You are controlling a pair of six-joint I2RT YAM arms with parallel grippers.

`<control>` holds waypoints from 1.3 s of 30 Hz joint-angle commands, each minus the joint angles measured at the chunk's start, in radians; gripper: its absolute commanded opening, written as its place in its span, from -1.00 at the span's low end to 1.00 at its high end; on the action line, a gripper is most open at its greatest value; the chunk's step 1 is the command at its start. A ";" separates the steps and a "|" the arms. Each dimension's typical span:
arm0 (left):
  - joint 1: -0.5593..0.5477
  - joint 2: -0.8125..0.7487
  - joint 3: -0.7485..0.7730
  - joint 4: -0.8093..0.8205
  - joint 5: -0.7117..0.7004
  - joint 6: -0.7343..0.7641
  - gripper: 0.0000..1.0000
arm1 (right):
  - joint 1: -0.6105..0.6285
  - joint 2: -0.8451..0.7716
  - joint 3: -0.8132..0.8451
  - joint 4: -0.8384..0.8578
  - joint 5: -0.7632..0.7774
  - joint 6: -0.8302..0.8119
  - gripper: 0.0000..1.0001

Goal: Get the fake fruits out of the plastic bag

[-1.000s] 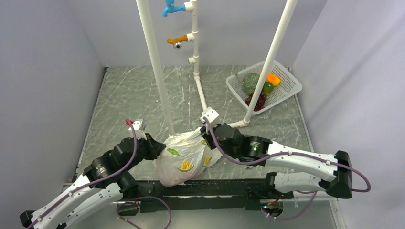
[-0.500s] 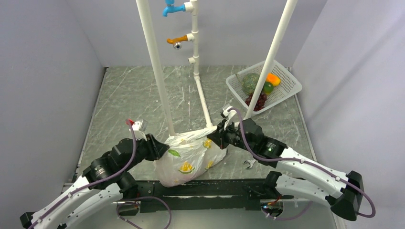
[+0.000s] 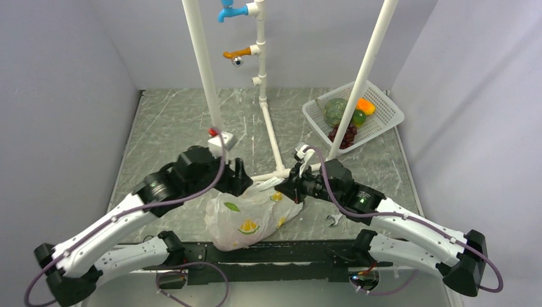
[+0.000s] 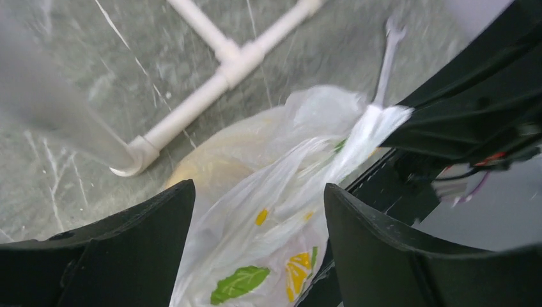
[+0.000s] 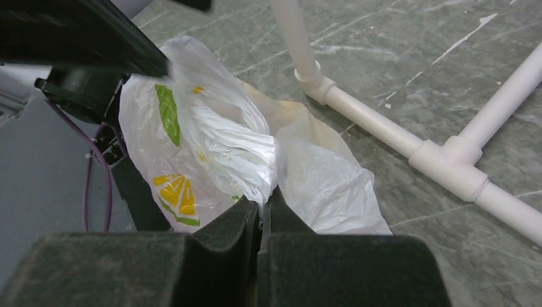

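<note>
Now plastic bag (image 3: pixel 246 217) slants near-left to far-right, neck pinched in right claw (image 3: pixel 293 190) — left claw (image 3: pixel 246 184) wide.

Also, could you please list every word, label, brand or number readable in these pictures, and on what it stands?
No text can be read anywhere.
The thin translucent white plastic bag carries only printed yellow lemon slices and green leaves, no letters.
The white plastic mesh basket and the white pipe frame show no writing.
</note>
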 commanded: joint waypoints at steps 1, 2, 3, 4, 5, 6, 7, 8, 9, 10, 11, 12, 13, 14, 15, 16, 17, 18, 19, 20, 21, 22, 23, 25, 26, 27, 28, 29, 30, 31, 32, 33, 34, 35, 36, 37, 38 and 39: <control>0.002 0.098 -0.005 0.010 0.101 0.108 0.59 | 0.000 -0.048 0.030 0.014 -0.003 -0.011 -1.00; 0.002 0.107 -0.016 0.028 0.101 0.104 0.60 | 0.001 -0.053 0.026 0.013 -0.001 -0.012 -1.00; 0.002 0.114 -0.026 0.044 0.103 0.099 0.61 | 0.000 -0.058 0.021 0.014 -0.001 -0.012 -1.00; 0.002 0.119 -0.036 0.060 0.104 0.091 0.61 | 0.000 -0.057 0.019 0.013 0.001 -0.013 -1.00; 0.002 0.124 -0.047 0.087 0.111 0.081 0.60 | 0.000 -0.057 0.018 0.012 0.001 -0.015 -1.00; 0.003 0.127 -0.058 0.106 0.119 0.073 0.57 | 0.000 -0.057 0.017 0.013 0.002 -0.016 -1.00; 0.003 0.130 -0.068 0.121 0.131 0.068 0.54 | 0.000 -0.054 0.016 0.013 0.002 -0.019 -1.00; 0.002 0.133 -0.079 0.139 0.146 0.060 0.49 | 0.000 -0.051 0.017 0.014 0.002 -0.021 -1.00; 0.002 0.130 -0.092 0.156 0.165 0.053 0.43 | 0.000 -0.049 0.018 0.011 0.002 -0.025 -1.00; 0.003 0.125 -0.106 0.168 0.174 0.048 0.33 | 0.000 -0.046 0.021 0.007 0.007 -0.028 -1.00; 0.003 0.116 -0.110 0.167 0.172 0.044 0.20 | 0.000 -0.046 0.025 0.003 0.011 -0.030 -1.00; 0.002 0.105 -0.108 0.157 0.149 0.040 0.04 | 0.000 -0.046 0.025 0.001 0.020 -0.029 -1.00; 0.002 0.087 -0.103 0.143 0.105 0.037 -0.11 | 0.000 -0.049 0.026 -0.002 0.035 -0.025 -1.00; 0.002 0.065 -0.095 0.127 0.063 0.032 -0.23 | 0.000 -0.055 0.021 -0.003 0.054 -0.018 -1.00; 0.003 0.040 -0.085 0.108 0.016 0.026 -0.31 | 0.000 -0.060 0.015 -0.004 0.077 -0.010 -1.00; 0.003 0.010 -0.077 0.090 -0.033 0.015 -0.40 | 0.001 -0.065 0.008 -0.005 0.098 0.001 -1.00; 0.002 -0.020 -0.070 0.071 -0.087 0.003 -0.55 | -0.001 -0.070 0.000 -0.007 0.120 0.011 -1.00; 0.003 -0.059 -0.065 0.054 -0.136 -0.013 -0.68 | 0.000 -0.075 -0.006 -0.011 0.146 0.025 -1.00; 0.003 -0.099 -0.062 0.030 -0.193 -0.037 -0.82 | 0.000 -0.082 -0.013 -0.019 0.187 0.046 -1.00; 0.003 -0.139 -0.068 0.018 -0.239 -0.059 -0.95 | 0.000 -0.092 -0.020 -0.026 0.219 0.063 -1.00; 0.003 -0.201 -0.079 0.016 -0.271 -0.082 -1.00 | 0.001 -0.102 -0.029 -0.029 0.242 0.083 -1.00; 0.002 -0.243 -0.093 0.019 -0.292 -0.093 -1.00 | 0.000 -0.112 -0.040 -0.028 0.254 0.096 -1.00; 0.002 -0.285 -0.114 0.025 -0.305 -0.100 -1.00 | 0.000 -0.120 -0.049 -0.022 0.255 0.103 -1.00; 0.002 -0.356 -0.135 0.025 -0.313 -0.114 -1.00 | 0.001 -0.123 -0.062 -0.010 0.241 0.115 -1.00; 0.002 -0.388 -0.142 0.020 -0.314 -0.123 -1.00 | 0.001 -0.117 -0.068 -0.004 0.232 0.120 -1.00; 0.001 -0.415 -0.147 0.015 -0.318 -0.133 -1.00 | 0.000 -0.109 -0.069 0.000 0.221 0.122 -1.00; 0.002 -0.441 -0.151 0.008 -0.327 -0.142 -1.00 | 0.000 -0.096 -0.065 0.002 0.212 0.124 -1.00; 0.002 -0.467 -0.151 0.004 -0.339 -0.149 -1.00 | 0.000 -0.083 -0.058 0.004 0.203 0.124 -1.00; 0.003 -0.488 -0.149 0.002 -0.355 -0.149 -1.00 | 0.000 -0.068 -0.048 0.007 0.194 0.123 -1.00; 0.002 -0.509 -0.139 -0.002 -0.374 -0.145 -1.00 | 0.001 -0.055 -0.034 0.012 0.183 0.122 -1.00; 0.002 -0.523 -0.119 -0.010 -0.398 -0.138 -1.00 | -0.001 -0.041 -0.018 0.020 0.170 0.114 -1.00; 0.002 -0.529 -0.092 -0.023 -0.426 -0.127 -1.00 | 0.000 -0.028 0.001 0.028 0.167 0.107 -1.00; 0.002 -0.529 -0.062 -0.034 -0.452 -0.112 -1.00 | -0.001 -0.015 0.024 0.037 0.147 0.099 -1.00; 0.003 -0.525 -0.024 -0.046 -0.476 -0.089 -1.00 | -0.001 0.001 0.053 0.042 0.139 0.093 -1.00; 0.002 -0.509 0.014 -0.054 -0.495 -0.060 -1.00 | 0.000 0.018 0.083 0.043 0.138 0.085 -1.00; 0.003 -0.483 0.056 -0.063 -0.518 -0.027 -1.00 | 0.000 0.033 0.118 0.048 0.138 0.077 -1.00; 0.003 -0.449 0.104 -0.078 -0.537 0.005 -1.00 | 0.000 0.054 0.149 0.056 0.136 0.066 -1.00; 0.003 -0.400 0.153 -0.108 -0.548 0.041 -1.00 | -0.001 0.078 0.188 0.060 0.131 0.055 -1.00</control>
